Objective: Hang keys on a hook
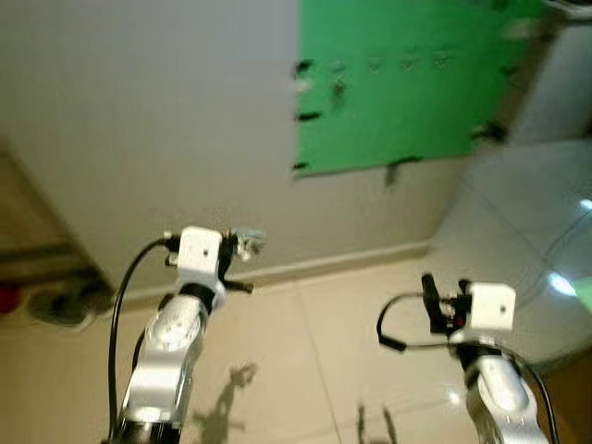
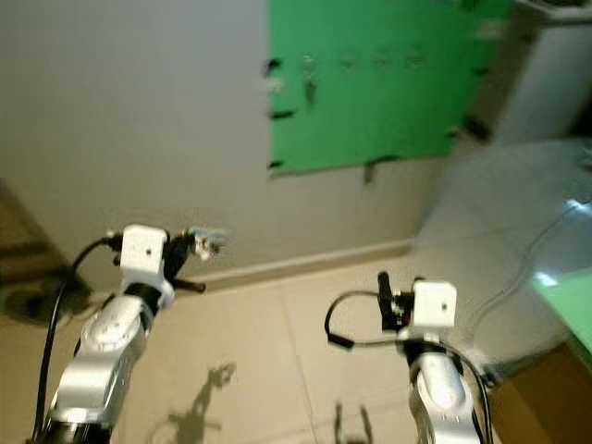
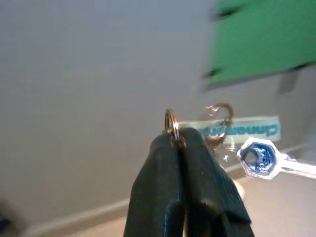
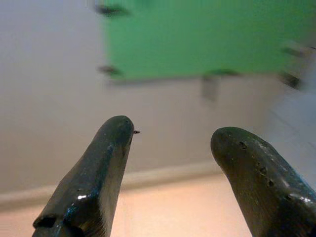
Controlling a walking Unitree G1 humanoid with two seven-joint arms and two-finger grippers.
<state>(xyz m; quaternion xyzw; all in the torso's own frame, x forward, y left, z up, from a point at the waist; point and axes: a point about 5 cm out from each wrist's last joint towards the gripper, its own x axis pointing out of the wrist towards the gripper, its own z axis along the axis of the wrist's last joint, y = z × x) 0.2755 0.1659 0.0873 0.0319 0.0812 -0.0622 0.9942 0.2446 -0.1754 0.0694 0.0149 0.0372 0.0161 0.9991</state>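
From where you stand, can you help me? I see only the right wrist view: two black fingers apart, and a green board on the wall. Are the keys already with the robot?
Observer: Yes. The left gripper is shut on the key ring, as the left wrist view shows.
Operator: What is hanging from the ring?
Observer: A key with a blue head and a clear tag with printed letters.
Operator: Does the green board have hooks?
Observer: The left eye view shows a row of small hooks near the top of the green board; they are blurred.
Operator: Is the left gripper near them?
Observer: No, it is well below the board, before the bare wall.
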